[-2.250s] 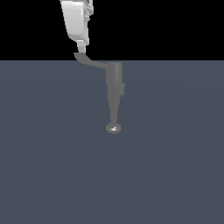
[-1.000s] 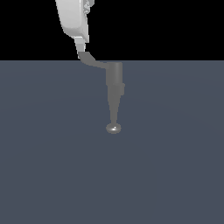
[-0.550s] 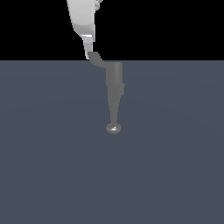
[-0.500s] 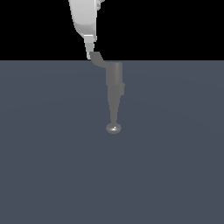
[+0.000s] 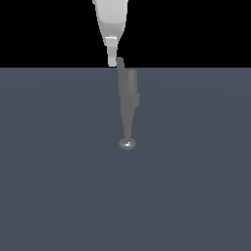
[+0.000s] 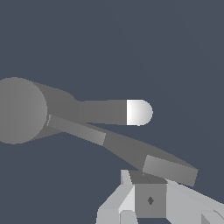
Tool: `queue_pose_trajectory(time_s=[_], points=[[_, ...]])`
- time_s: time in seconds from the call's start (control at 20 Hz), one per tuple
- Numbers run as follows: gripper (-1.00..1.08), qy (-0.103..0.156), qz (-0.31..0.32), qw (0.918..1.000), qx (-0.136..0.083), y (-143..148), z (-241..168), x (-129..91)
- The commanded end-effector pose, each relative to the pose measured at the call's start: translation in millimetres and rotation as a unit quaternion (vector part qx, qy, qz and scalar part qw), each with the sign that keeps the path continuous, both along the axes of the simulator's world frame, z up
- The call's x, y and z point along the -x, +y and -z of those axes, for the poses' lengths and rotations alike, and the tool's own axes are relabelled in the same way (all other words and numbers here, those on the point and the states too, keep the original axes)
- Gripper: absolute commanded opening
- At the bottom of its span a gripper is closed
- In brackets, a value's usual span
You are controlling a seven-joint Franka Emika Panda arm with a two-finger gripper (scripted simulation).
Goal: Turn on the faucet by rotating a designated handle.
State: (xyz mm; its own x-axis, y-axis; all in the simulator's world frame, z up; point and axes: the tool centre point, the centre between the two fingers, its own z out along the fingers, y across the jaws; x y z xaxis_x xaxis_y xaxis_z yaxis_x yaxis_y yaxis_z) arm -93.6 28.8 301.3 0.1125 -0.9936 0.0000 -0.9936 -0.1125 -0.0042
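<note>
At the exterior view's top centre, the gripper (image 5: 113, 60) presses beside the handle (image 5: 120, 63); whether its jaws are apart is unclear. Below it stands the faucet (image 5: 128, 98). Sliding past the lever's flared tip would lose contact.

The gripper (image 5: 113, 55) is a smooth white shell — tapering downward in the exterior view, shaded pale grey along its edges — while the wrist view shows faceted white-and-grey fingers (image 6: 127, 199) flanking a square grey block with a small dark diamond mark.
</note>
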Motion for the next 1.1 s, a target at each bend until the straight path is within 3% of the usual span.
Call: queue_pose_trajectory(time_s=[0.0,0.65,0.7,0.75,1.05], points=[[-1.00,0.000,0.002,1.0000,0.000,-12,0,-1],[-1.00,0.002,0.006,1.0000,0.000,-91,1,-8],[-1.00,0.002,0.006,1.0000,0.000,-91,1,-8],[-1.00,0.001,-0.011,0.9999,0.000,-68,0,-9],[-1.00,0.002,-0.007,1.0000,0.000,-86,0,-25]])
